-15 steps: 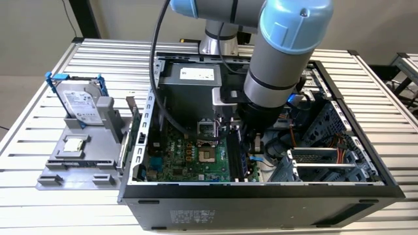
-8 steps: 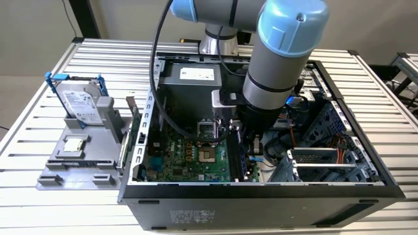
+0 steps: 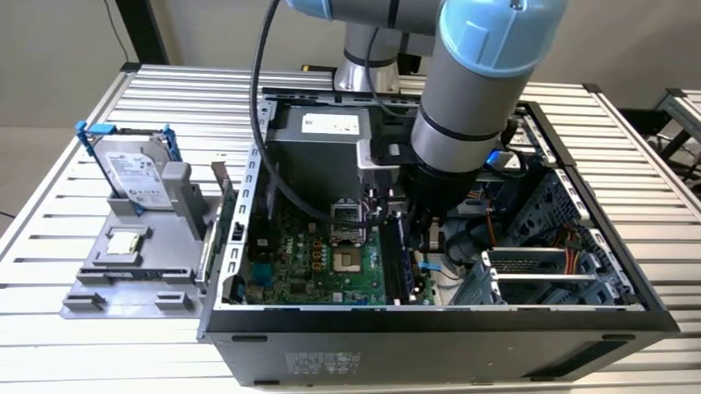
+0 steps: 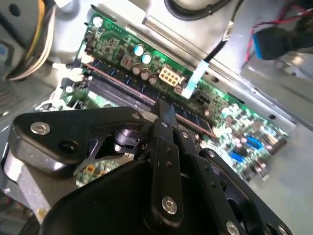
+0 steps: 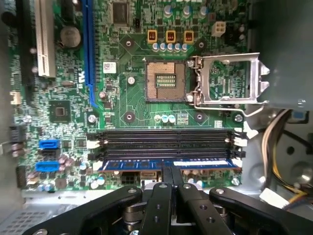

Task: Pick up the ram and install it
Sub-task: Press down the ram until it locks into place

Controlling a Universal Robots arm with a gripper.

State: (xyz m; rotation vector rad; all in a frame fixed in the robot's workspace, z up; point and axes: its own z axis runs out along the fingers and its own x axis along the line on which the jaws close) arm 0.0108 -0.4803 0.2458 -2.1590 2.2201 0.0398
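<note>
We see the closed gripper (image 5: pixel 170 172) on top of the ram (image 5: pixel 168 163), low center of frame, at its slot. Pickup done; we judge seating unfinished.

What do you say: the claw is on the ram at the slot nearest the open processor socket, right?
Not quite. In the first wrist view the claw presses on the ram at the slot farthest from the open processor socket, not the nearest; the empty black slots lie between the ram and the socket.
</note>
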